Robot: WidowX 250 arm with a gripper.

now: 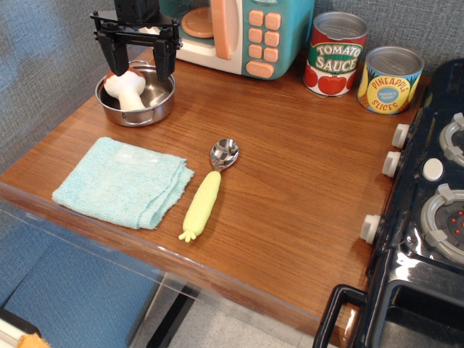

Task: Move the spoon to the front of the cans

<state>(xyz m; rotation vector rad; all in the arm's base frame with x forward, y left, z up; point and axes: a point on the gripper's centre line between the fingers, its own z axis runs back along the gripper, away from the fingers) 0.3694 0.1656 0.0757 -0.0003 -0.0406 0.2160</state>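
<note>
Nearest to the camera, the folded light blue cloth (123,183) lies on the wooden table (290,217), in front of the gripper and well apart from it. Just beside the cloth's right edge lies the spoon (210,190). Its long axis runs from near to far, leaning a little to the right. The pale yellow corn-shaped handle points toward the front edge of the table, and the shiny metal bowl points away, toward the back. The spoon is in front of the gripper and to its right, with free table between them.

At the right edge stands the black toy stove (428,217) with white knobs.

Farther back, the gripper (138,64) hangs over the steel pot (138,98). Its two black fingers are spread apart and they hold nothing. The white mushroom toy (127,88) lies in the pot, just under the fingertips.

Behind and right of the gripper stands a teal toy microwave (246,32). Farther right, by the wall, stand the cans (362,65), one tomato sauce and one pineapple slices, well apart from the gripper.
</note>
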